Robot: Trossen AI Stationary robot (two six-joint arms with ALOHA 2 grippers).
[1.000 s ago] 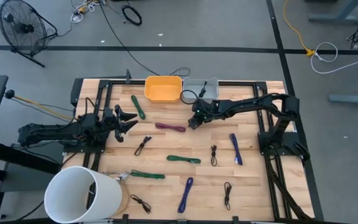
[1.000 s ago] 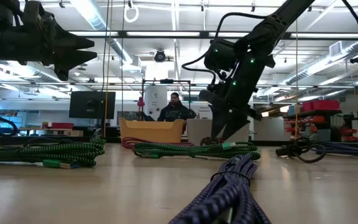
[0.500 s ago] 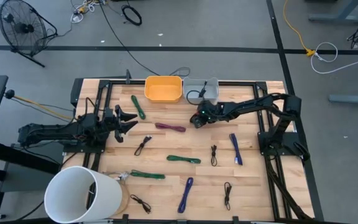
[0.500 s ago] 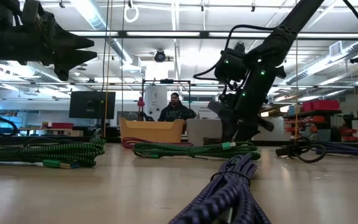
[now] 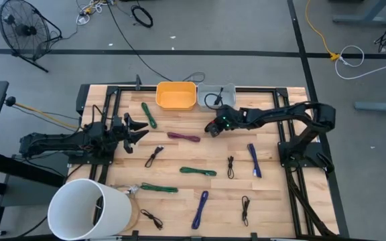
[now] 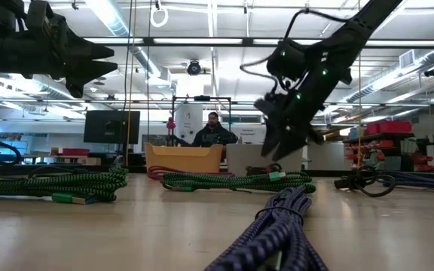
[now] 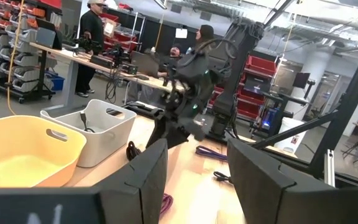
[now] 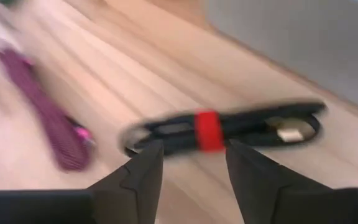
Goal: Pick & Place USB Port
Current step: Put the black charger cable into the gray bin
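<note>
**Right pincer being shifted toward the grey bin, nothing carried**

Over the last second the right pincer (image 5: pixel 211 127) is being seen to have shifted a little toward the far edge of the table (image 5: pixel 273 201) and toward the grey bin (image 5: pixel 226 95), while its arm is being drawn up and outward. Its fingers are being held apart with nothing between them. A black USB cable with a red band (image 8: pixel 219 129) is being shown in the right wrist view, lying on the wood just beyond those fingers and close to the grey bin's wall, with a maroon cable (image 8: pixel 55 134) lying apart to one side. That black cable is being judged the likely target, so a descent and a closing grip are still being awaited. The left pincer (image 5: pixel 137 130) is being kept spread and empty at the left side of the table.
</note>
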